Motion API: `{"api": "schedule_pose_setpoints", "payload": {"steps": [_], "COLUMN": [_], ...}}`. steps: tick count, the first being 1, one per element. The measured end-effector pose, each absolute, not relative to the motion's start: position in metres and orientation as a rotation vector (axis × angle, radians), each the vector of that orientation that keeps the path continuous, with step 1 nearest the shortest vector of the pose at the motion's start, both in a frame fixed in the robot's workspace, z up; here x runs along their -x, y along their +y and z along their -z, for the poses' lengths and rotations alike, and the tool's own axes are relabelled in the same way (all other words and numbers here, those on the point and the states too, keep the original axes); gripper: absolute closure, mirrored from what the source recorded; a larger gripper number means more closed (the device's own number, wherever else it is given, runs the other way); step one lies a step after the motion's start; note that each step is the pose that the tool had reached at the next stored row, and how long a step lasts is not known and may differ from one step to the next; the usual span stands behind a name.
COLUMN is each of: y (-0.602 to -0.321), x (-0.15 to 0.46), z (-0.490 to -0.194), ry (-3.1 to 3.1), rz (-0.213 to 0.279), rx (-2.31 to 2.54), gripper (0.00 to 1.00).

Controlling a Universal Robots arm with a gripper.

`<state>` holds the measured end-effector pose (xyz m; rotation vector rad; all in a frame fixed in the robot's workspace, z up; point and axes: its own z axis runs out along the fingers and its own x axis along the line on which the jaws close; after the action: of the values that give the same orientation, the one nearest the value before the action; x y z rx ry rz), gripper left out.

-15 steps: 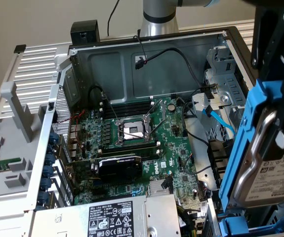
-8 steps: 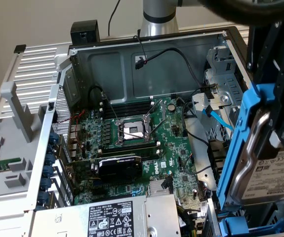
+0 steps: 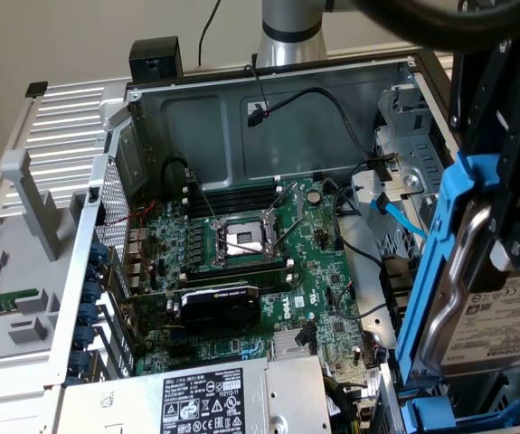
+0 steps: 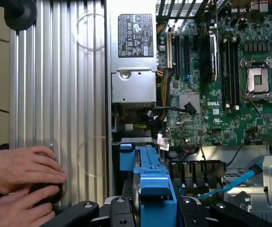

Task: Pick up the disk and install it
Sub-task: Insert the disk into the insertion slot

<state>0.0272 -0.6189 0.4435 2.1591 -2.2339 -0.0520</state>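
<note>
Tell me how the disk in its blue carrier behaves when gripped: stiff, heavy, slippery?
The disk looks like solid metal, so probably stiff and heavy for its size. Its blue carrier is smooth plastic and might slip if held loosely.

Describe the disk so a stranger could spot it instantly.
Find the open computer case with the green motherboard. At the exterior view's right edge, the disk hangs tilted in the tool. Unlike the larger grey power-supply box, it is silver, white-labelled and clipped in a bright blue carrier.
</note>
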Motion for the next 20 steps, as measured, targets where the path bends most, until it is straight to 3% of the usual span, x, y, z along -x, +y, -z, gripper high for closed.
{"api": "schedule_pose_setpoints", "payload": {"steps": [20], "y": [-0.615], "x": [-0.0273], "z": [-0.4354], "ry": [-2.235], "rz": [0.055], "rx": [-2.16], "gripper": [0.63]}}
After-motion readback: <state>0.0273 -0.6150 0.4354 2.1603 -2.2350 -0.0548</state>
